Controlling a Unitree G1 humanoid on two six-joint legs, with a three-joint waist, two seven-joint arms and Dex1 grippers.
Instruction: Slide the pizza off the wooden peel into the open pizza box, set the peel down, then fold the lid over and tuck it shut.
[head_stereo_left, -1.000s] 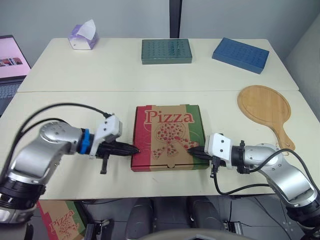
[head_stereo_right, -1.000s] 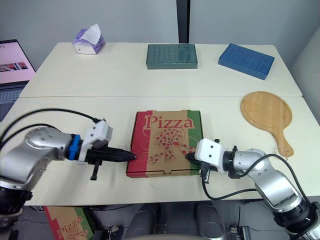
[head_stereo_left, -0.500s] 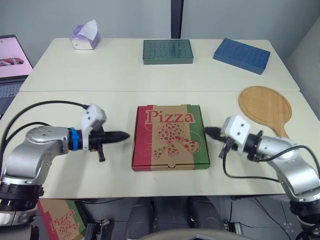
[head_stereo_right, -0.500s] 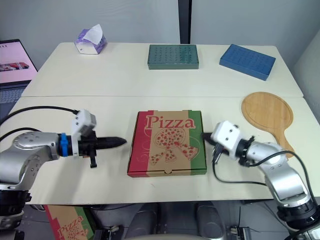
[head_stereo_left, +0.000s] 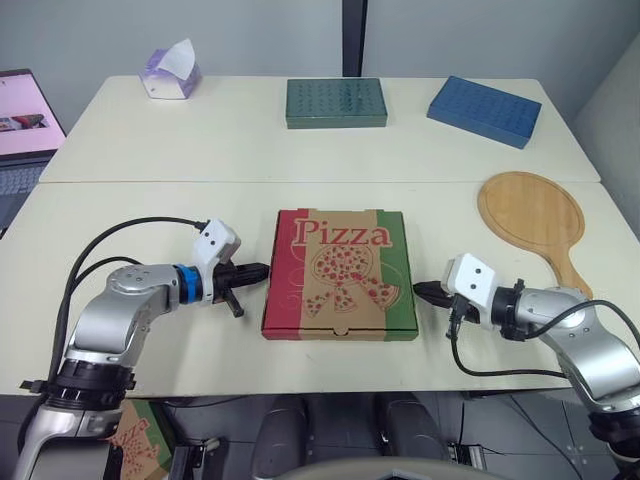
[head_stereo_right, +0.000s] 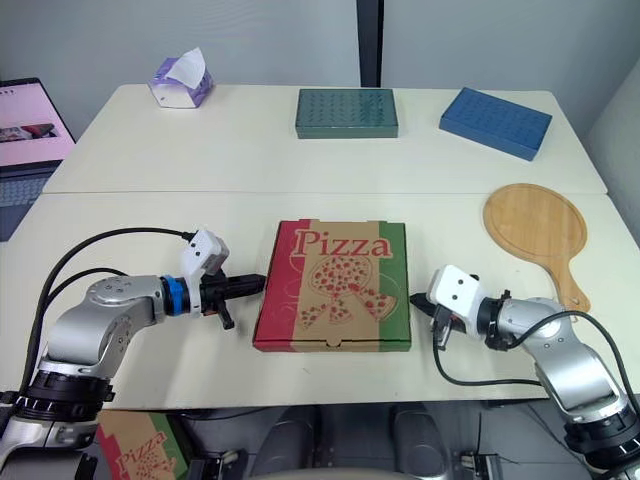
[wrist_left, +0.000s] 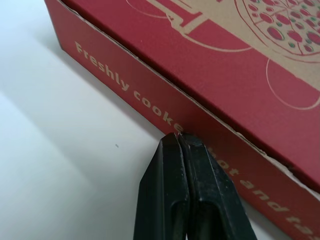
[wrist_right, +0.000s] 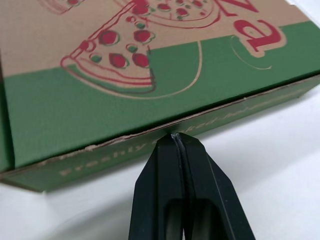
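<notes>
The pizza box (head_stereo_left: 340, 272) lies closed on the front table, its printed lid flat. My left gripper (head_stereo_left: 262, 270) is shut, its tip at the seam of the box's red left side wall (wrist_left: 165, 95). My right gripper (head_stereo_left: 420, 290) is shut too, its tip at the seam of the green right side wall (wrist_right: 150, 145). The wooden peel (head_stereo_left: 532, 215) lies bare on the table to the right, handle toward the front edge. The pizza is hidden.
On the far table stand a tissue box (head_stereo_left: 167, 72), a dark green tray (head_stereo_left: 335, 102) and a blue tray (head_stereo_left: 487, 110). A laptop (head_stereo_left: 20, 120) sits at the far left. A second pizza box (head_stereo_left: 130, 440) lies on the floor.
Both grippers have moved back in to the box's side walls after drawing away half a second ago. The box has turned slightly clockwise; the peel has not moved.
</notes>
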